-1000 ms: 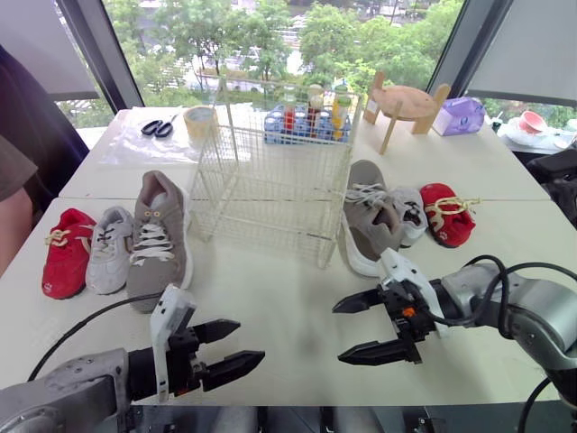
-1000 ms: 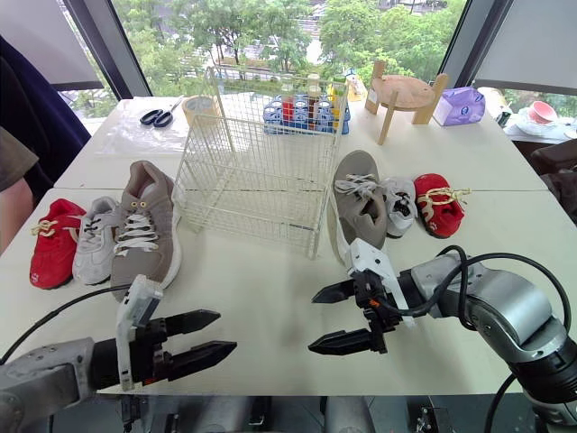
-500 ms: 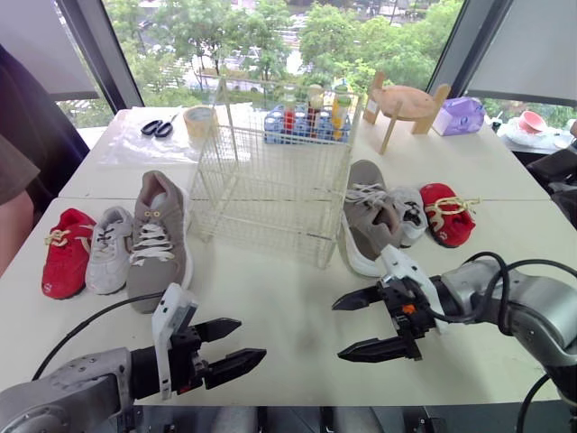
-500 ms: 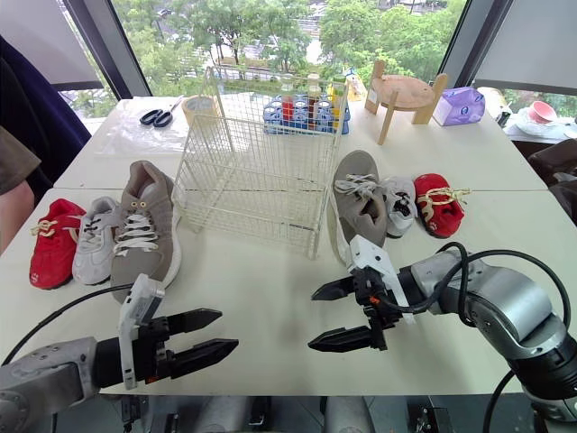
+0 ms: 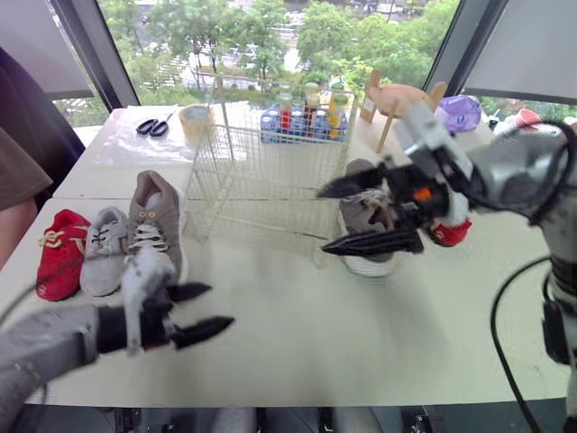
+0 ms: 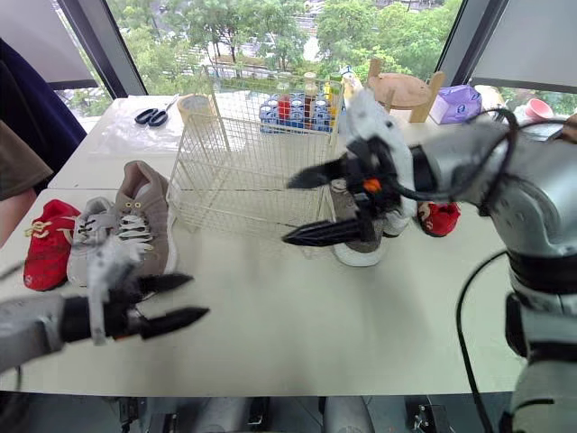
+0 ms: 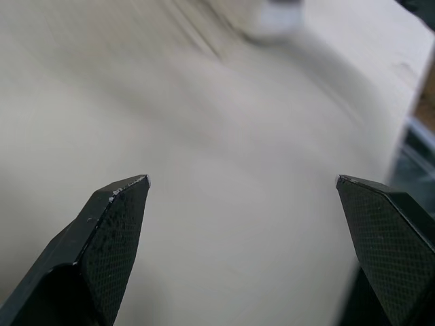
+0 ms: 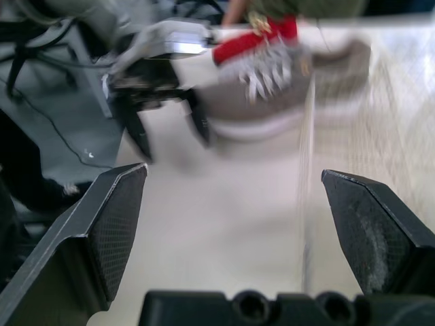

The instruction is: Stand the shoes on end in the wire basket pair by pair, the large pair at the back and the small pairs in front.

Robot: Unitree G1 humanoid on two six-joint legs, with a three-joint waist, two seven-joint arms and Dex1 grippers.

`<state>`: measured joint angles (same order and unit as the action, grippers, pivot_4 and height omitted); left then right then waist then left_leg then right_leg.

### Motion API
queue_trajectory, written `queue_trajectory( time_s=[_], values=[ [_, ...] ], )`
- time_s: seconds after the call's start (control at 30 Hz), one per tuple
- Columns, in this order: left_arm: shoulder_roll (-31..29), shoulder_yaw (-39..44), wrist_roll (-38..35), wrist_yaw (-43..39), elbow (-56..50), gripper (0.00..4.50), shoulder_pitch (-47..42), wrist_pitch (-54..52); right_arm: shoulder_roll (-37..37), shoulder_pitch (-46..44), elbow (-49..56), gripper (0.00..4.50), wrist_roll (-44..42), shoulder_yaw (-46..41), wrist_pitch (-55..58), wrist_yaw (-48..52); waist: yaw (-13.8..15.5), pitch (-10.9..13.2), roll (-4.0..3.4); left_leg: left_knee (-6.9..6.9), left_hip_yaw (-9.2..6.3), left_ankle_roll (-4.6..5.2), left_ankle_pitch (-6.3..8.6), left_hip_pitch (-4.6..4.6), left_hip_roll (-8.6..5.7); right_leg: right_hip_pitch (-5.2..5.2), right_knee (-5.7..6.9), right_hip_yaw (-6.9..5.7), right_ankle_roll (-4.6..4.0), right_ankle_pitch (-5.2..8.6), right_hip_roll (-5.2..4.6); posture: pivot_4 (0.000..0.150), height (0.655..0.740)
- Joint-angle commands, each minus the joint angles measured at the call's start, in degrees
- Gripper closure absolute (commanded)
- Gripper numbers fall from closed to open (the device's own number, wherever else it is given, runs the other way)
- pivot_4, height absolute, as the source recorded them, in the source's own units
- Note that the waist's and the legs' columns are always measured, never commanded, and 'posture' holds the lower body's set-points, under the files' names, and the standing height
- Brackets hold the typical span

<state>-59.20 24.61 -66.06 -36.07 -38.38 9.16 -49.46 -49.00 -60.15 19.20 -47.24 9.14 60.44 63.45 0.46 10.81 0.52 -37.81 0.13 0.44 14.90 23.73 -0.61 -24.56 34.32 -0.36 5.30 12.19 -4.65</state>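
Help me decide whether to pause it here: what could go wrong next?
The open right gripper appears close to the near corner of the wire basket; its fingers could snag the wires or shove the basket. The large grey shoe by the open left gripper lies against a small grey shoe; a careless grasp might drag both.

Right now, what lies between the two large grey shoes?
The wire basket stands between the left grey shoe and the right grey shoe, in the left eye view.
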Motion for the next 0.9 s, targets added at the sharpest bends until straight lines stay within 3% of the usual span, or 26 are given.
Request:
queue_trajectory(
  time_s=[0.03, 0.23, 0.43, 0.53, 0.77, 0.9],
  values=[
    [-1.8, 3.8, -2.9, -1.6, -2.1, 0.0, -2.2, -0.3, 3.9, -5.8, -6.4, 0.07, 10.6, 11.5, -4.3, 1.9, -0.4, 0.0, -0.01, 0.0, 0.08, -0.02, 0.01, 0.0, 0.0, -0.01, 0.0, 0.04, 0.01, 0.0, -0.01, 0.15, 0.74],
    [-1.2, 4.1, -4.2, 1.4, -3.8, 0.0, -3.9, -0.7, 8.3, -11.9, -15.2, 0.07, 20.9, 21.1, -6.9, 5.2, -1.1, 0.0, -0.01, -0.11, 0.15, -0.05, -0.01, 0.63, -0.18, -0.62, 0.2, 0.12, 0.05, -0.06, -0.11, 0.15, 0.74],
    [3.5, -1.4, -1.5, 5.8, -5.4, 0.0, -5.3, 0.7, 13.0, -15.3, -24.8, 0.07, 31.5, 28.4, -10.2, 6.3, -1.3, 0.0, -0.01, -0.11, 0.14, -0.16, -0.08, 0.6, -0.28, -0.87, 0.79, 0.12, 0.03, -0.05, -0.29, 0.15, 0.74],
    [5.1, -3.4, -0.6, 7.2, -5.6, 0.0, -6.6, 1.1, 12.5, -14.3, -24.7, 0.93, 34.0, 29.4, -11.9, 8.1, -1.0, 0.0, -0.01, -0.12, 0.08, -0.22, -0.11, 0.59, -0.33, -0.85, 0.84, 0.08, 0.03, -0.05, -0.23, 0.15, 0.74],
    [8.6, -8.2, 3.4, 8.5, -4.8, 0.0, -9.4, 2.2, 10.4, -12.1, -22.0, 4.43, 41.2, 31.9, -14.2, 10.0, -1.2, 0.0, 0.01, -0.15, 0.06, -0.21, -0.12, 0.55, -0.43, -0.81, 0.88, 0.08, 0.22, -0.16, -0.23, 0.15, 0.74],
    [9.4, -9.3, 4.9, 8.2, -4.2, 0.0, -10.0, 2.5, 9.5, -10.3, -20.9, 4.43, 44.6, 31.9, -16.7, 10.6, -1.2, 0.0, 0.01, -0.18, 0.07, -0.21, -0.12, 0.42, -0.43, -0.7, 0.9, 0.09, 0.18, -0.13, -0.2, 0.15, 0.74]
  ],
)
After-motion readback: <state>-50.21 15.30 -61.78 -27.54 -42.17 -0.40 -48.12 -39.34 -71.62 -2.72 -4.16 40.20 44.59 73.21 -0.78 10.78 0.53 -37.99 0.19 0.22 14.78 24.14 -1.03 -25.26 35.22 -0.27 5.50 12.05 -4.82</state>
